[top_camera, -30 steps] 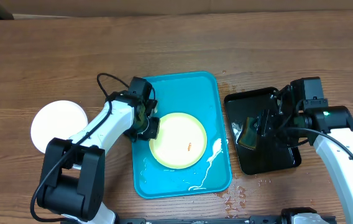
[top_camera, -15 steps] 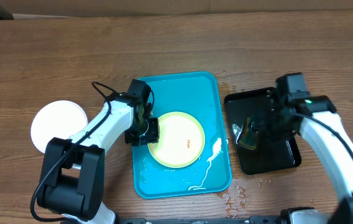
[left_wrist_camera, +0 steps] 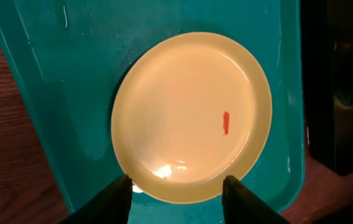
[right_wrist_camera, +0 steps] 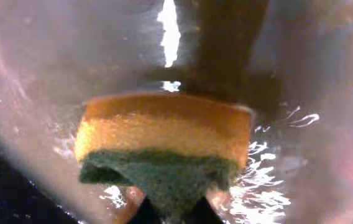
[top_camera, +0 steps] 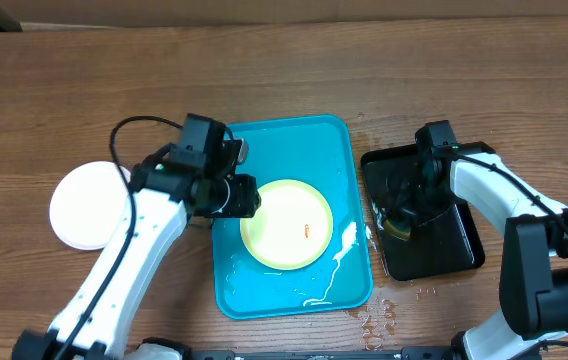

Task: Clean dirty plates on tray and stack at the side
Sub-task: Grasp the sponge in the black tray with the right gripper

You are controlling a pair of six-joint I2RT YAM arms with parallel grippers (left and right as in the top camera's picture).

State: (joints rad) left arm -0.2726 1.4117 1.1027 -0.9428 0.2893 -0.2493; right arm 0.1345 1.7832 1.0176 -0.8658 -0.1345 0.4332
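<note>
Left end effector (left_wrist_camera: 176,190) spread by yellow-green plate (left_wrist_camera: 189,112) on turquoise tray (left_wrist_camera: 58,81), right end effector (right_wrist_camera: 170,208) pinching sponge (right_wrist_camera: 164,140) in black tray (top_camera: 459,250)

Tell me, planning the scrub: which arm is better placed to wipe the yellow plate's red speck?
Likely right: the right gripper is shut on the sponge, while the left gripper is open and empty at the yellow plate's rim.

Wooden table (top_camera: 84,90), turquoise tray (top_camera: 304,150), black tray (top_camera: 459,250), white plate (top_camera: 84,205)
</note>
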